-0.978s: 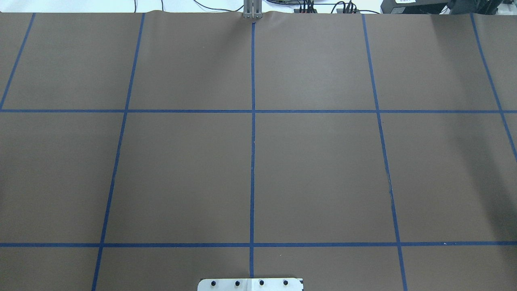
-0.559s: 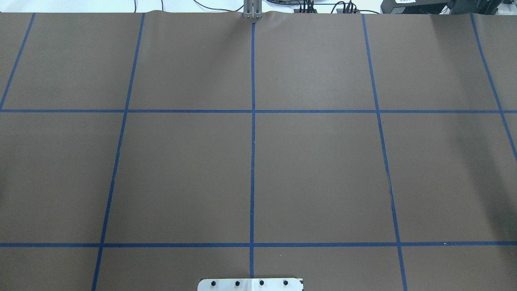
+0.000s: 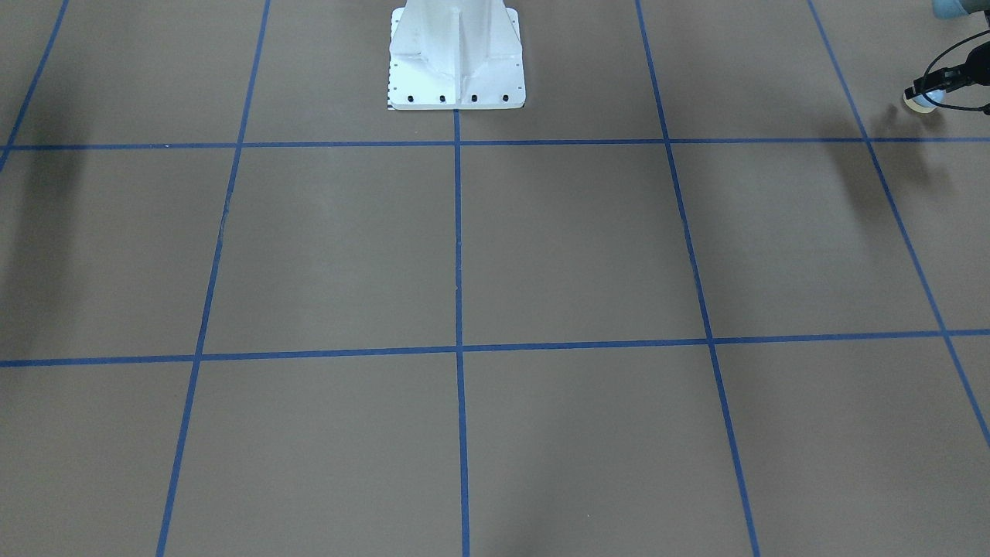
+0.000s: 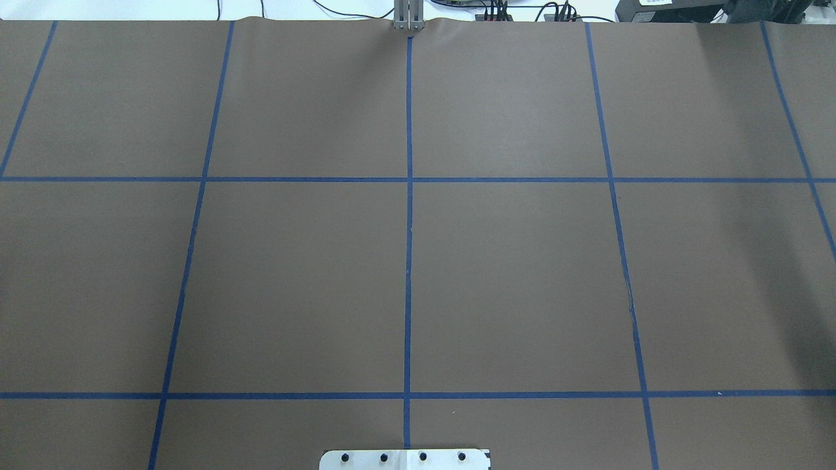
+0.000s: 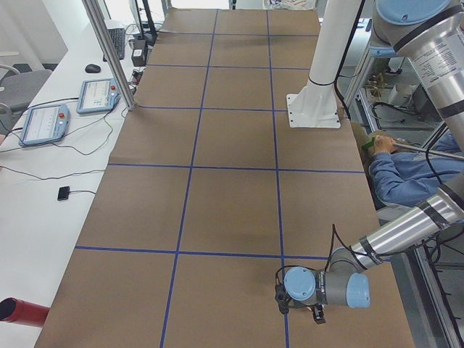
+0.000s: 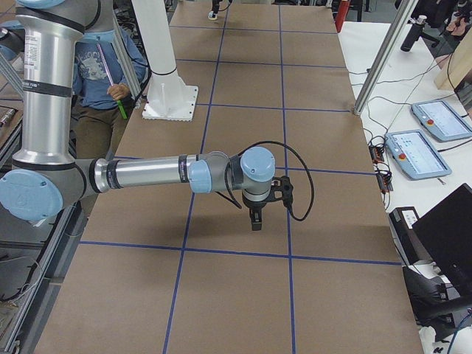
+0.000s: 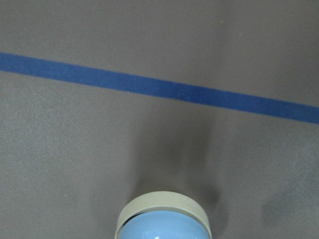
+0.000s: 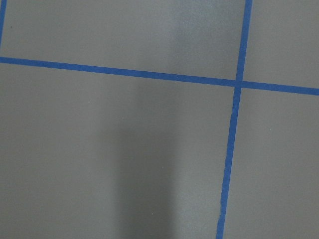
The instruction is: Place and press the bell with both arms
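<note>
The bell (image 3: 920, 100), light-blue with a cream base, is at the far right of the front-facing view, at my left gripper (image 3: 926, 91), which is open just above the brown table. The left wrist view shows the bell (image 7: 164, 221) at its bottom edge, with its shadow on the mat. The left arm is low near the table's end in the exterior left view (image 5: 341, 286). My right gripper (image 6: 254, 220) points down above the mat in the exterior right view; it is open. Neither arm shows in the overhead view.
The white pedestal (image 3: 456, 62) is bolted at the robot's side of the table. Blue tape lines (image 4: 408, 261) grid the brown mat. A seated person (image 5: 406, 174) is beside the table. Tablets (image 5: 43, 123) and a metal post (image 5: 109, 51) stand along the far side.
</note>
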